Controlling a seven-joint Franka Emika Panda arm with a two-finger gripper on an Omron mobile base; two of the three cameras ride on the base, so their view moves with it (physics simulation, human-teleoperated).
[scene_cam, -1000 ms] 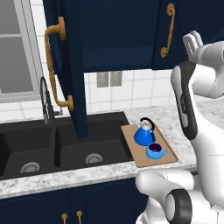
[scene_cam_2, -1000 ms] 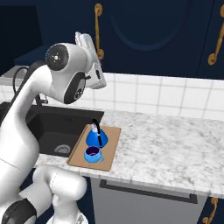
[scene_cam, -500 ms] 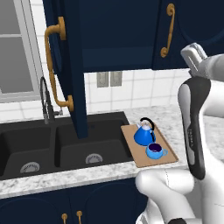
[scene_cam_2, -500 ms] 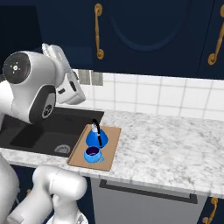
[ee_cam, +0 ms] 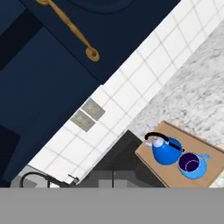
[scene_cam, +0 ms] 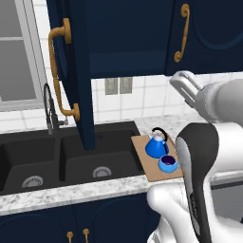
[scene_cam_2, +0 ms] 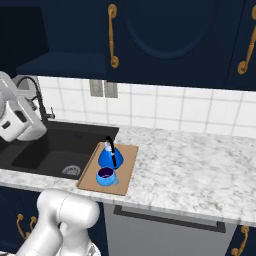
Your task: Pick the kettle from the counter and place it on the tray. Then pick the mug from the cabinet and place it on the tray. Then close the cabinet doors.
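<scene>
The kettle [scene_cam: 156, 145] stands upright on the tray [scene_cam: 146, 167], on its far half, with the mug [scene_cam: 168, 163] just beside it on the near half. In the right base view the kettle [scene_cam_2: 109, 156] has its black handle arching over the top, and the mug [scene_cam_2: 105, 176] sits in front of it, open side up, showing its dark inside. In the hand view the mug's [ee_cam: 192, 166] side handle points away from the kettle [ee_cam: 165, 151]; which way the kettle's spout points I cannot tell for sure.

The tray [scene_cam_2: 125, 172] lies flat on the counter [scene_cam_2: 200, 170], touching the right edge of the black sink [scene_cam_2: 45, 150], with its long axis running from near to far. The faucet [scene_cam: 50, 111] rises behind the sink on the far left.

Above, the left cabinet door [scene_cam: 76, 71] stands swung open toward the room, edge-on over the sink, its long brass handle [scene_cam: 59, 71] running vertically. The right cabinet door [scene_cam: 209, 33] lies flush and closed, its handle [scene_cam: 181, 33] also vertical. The navy shelf [scene_cam_2: 55, 62] inside the cabinet shows in the right base view.

The pincer's tips are hidden in the hand view, behind the band at the bottom; the jaws are pressed together and hold nothing, well apart from the tray and above it.
</scene>
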